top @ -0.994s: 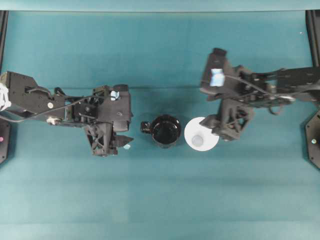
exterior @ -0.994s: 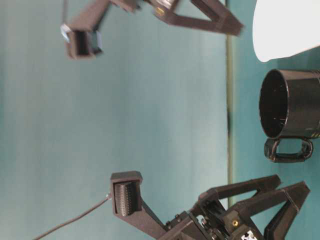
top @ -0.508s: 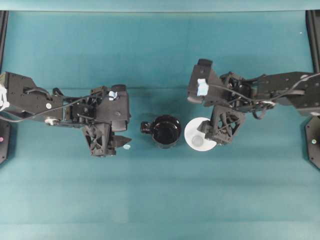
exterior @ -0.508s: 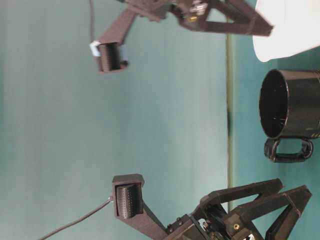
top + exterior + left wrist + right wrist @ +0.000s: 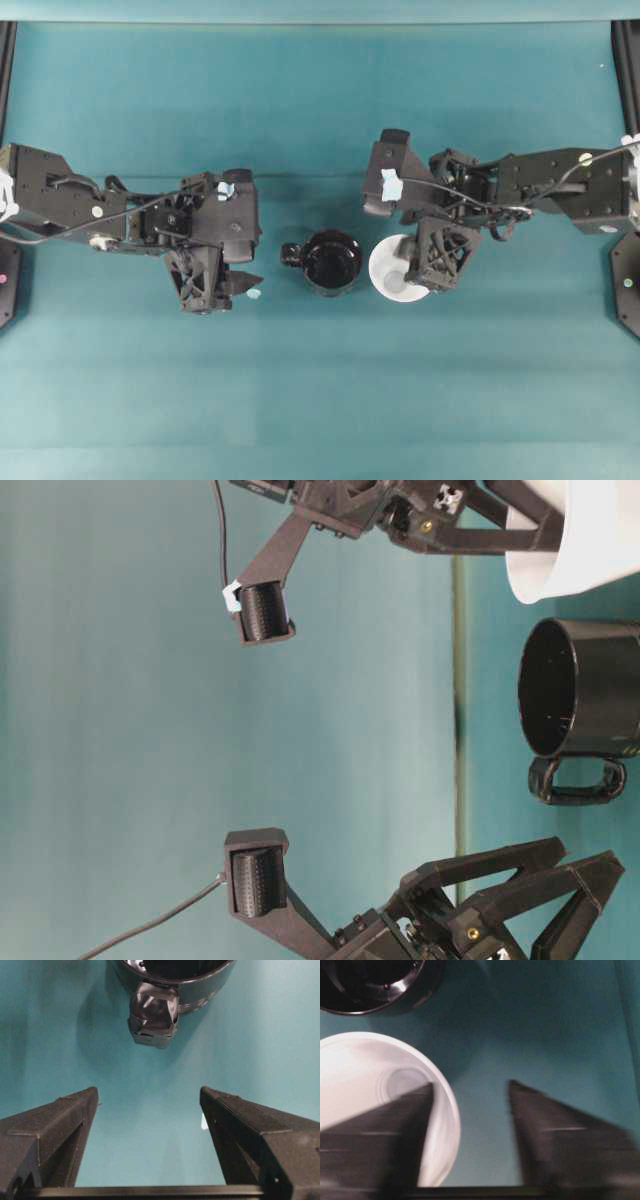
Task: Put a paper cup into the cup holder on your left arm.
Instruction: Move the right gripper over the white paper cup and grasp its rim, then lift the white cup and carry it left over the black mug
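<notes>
Right pincer [image 5: 467,1130]: fingers astride the rim of the paper cup, one finger [image 5: 395,1125] inside the mouth, the other outside over bare table; a gap shows between them, and the blurred wrist view does not settle whether they press the wall.
Paper cup [image 5: 388,272]: upright, mouth up, white, on the table near its middle, partly under the right pincer in the overhead view.
Cup holder [image 5: 331,261]: glossy black, upright and open on the table, just beside the paper cup on its left; small handle [image 5: 153,1016] points toward the left pincer.
Left pincer [image 5: 149,1110]: jaws wide apart, nothing between them, facing the holder's handle with bare table between.
Left arm [image 5: 120,215]: reaches in from the table's left edge.
Table [image 5: 320,390]: teal surface.
</notes>
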`<state>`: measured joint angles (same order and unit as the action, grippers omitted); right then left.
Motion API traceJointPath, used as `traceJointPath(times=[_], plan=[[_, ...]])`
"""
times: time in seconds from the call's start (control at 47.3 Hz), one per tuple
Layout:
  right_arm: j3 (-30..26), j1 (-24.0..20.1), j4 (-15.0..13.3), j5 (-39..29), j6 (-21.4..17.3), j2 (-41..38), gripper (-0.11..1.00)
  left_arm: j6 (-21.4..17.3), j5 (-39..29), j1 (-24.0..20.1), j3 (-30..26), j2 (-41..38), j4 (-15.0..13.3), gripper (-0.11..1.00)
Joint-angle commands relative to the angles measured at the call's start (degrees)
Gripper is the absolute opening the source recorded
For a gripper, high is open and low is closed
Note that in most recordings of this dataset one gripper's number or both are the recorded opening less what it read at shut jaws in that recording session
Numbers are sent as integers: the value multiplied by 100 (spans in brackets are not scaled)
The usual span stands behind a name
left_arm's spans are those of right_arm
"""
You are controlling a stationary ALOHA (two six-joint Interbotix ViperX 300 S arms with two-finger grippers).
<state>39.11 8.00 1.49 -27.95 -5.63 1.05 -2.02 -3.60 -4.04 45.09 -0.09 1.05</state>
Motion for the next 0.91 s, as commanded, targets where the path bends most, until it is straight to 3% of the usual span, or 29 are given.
traceJointPath(times=[0.0, 0.106, 0.233, 0.55, 0.783, 0.888], plan=[[-114, -35, 26, 35, 26, 35, 33, -9, 18, 18, -35, 79, 9, 90], [-141, -44, 79, 9, 18, 35, 11, 0, 26, 9, -35, 79, 9, 90], [-141, -44, 123, 0, 9, 70, -1, 0, 18, 18, -35, 79, 9, 90], [-149, 70, 369, -378, -9, 589, -1, 0, 18, 9, -35, 79, 9, 90], [-167, 255, 1046, -923, 0, 1037, -1, 0, 18, 9, -35, 79, 9, 90], [-272, 264, 1125, -853, -18, 1143, -1, 9, 26, 18, -35, 79, 9, 90]])
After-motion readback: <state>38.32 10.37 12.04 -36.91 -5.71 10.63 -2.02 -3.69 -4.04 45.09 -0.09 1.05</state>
